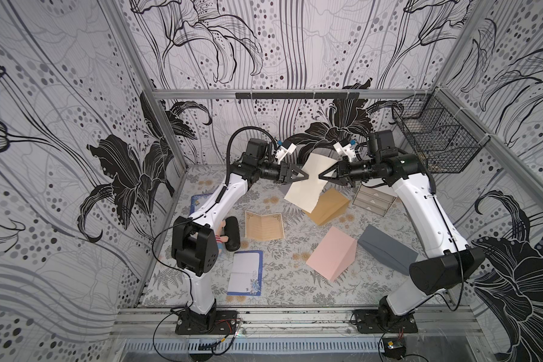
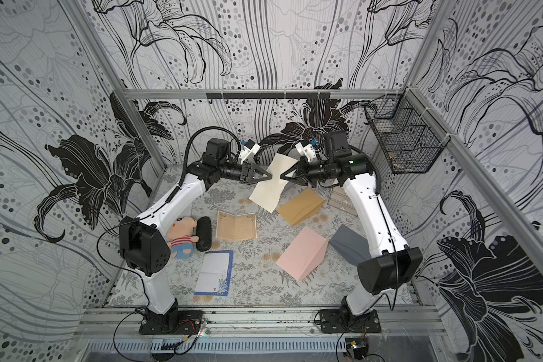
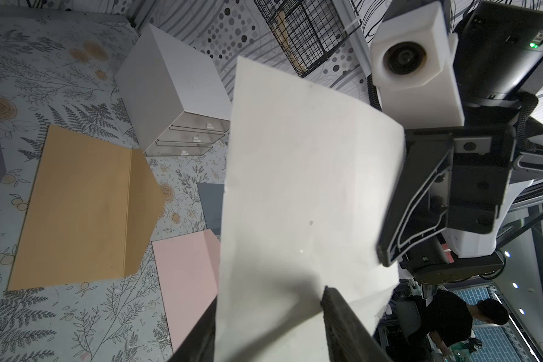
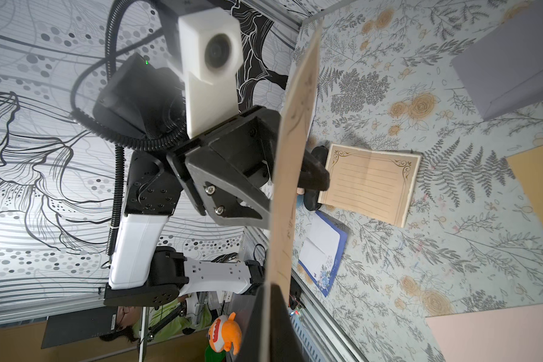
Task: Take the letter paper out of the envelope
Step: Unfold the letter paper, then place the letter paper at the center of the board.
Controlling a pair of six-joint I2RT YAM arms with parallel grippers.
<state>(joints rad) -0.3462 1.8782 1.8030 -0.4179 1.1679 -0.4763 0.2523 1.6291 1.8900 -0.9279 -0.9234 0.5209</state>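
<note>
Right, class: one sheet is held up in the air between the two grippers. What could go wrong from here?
1. The letter paper seems to hang from the right gripper alone, pinched at one edge. The left gripper has its jaws apart around the opposite edge, so the sheet could swing, sag or slip out.
2. If the left gripper closes while the arms pull apart, the paper might crease or tear.
3. If dropped, it would probably land on or near the tan envelope.

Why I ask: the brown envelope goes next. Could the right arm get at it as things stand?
Probably not yet: the right gripper has its jaws shut on the cream sheet, held aloft. The brown envelope lies bare nearby, so reach looks fine once the sheet is released.
</note>
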